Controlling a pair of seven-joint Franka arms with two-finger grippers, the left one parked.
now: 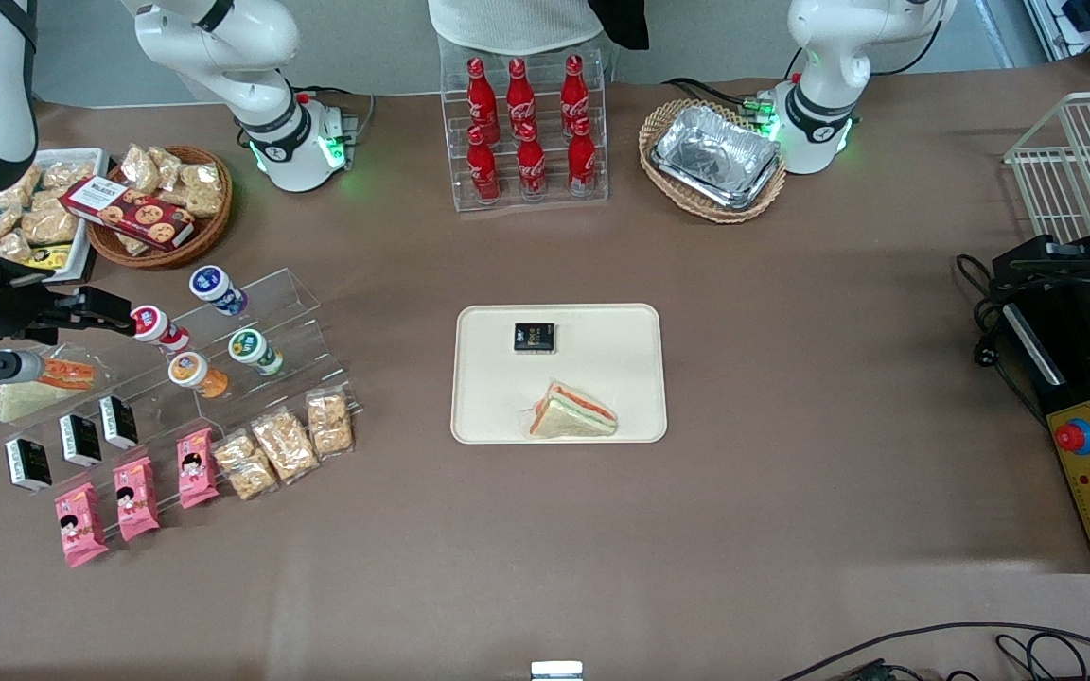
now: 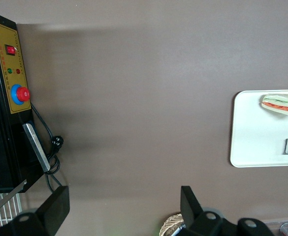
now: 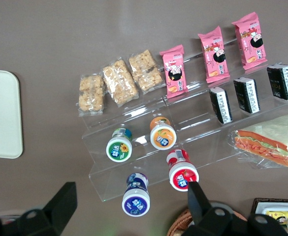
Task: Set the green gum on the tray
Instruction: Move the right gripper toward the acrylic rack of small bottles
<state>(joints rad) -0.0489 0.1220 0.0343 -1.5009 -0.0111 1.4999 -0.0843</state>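
Green gum [image 1: 254, 351] lies on the rack [image 1: 304, 326], well apart from the tray [image 1: 602, 378].

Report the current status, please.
Hand open, above the acrylic stand beside red gum. Green gum untouched on stand. Tray holds sandwich, black packet.

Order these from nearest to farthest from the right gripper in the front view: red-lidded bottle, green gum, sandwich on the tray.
From the gripper, fingers open:
1. Red-lidded bottle, right beside the fingertips on the clear rack.
2. Green gum, on the same rack, toward the tray.
3. Sandwich, on the tray.
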